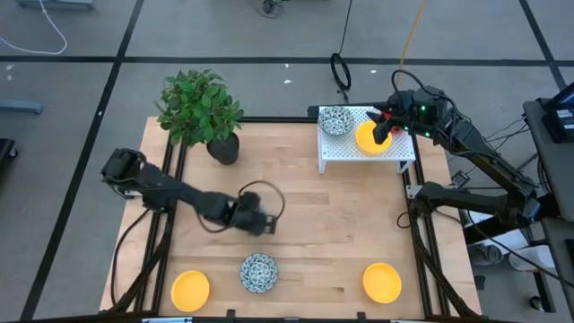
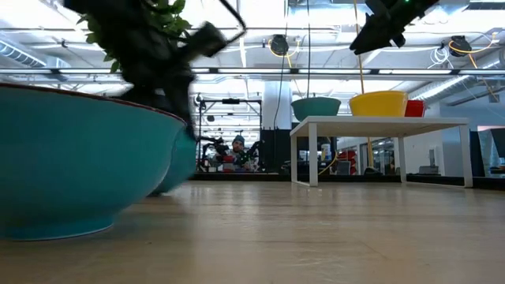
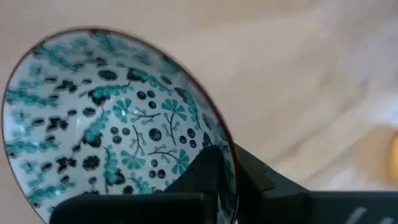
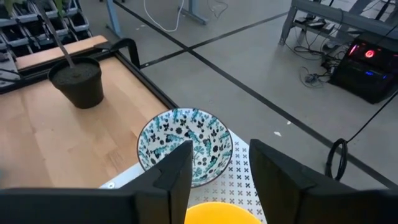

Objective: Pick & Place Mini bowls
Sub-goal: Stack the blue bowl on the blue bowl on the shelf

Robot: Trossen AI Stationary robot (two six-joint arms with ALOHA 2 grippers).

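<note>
The right gripper [image 1: 384, 131] — fingers spread — hangs over a glossy yellow bowl [image 1: 371, 139] on the perforated white shelf [image 1: 345, 149]. The left gripper [image 1: 257, 222] hovers above the wood table [image 1: 332, 224]; its fingers are shut.

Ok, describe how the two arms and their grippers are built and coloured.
Both arms are dark, jointed links. The left gripper carries a thin black cable loop. The right gripper has two broad, flat black fingers, green lights glowing at its wrist, and loose black cables trailing along its arm.

Grey floor [image 1: 81, 108] crossed by dark lines surrounded the wooden table [image 1: 314, 224]. Cables [image 1: 36, 36] trailed across it; ceiling strip lights [image 2: 331, 71] glowed beyond.
</note>
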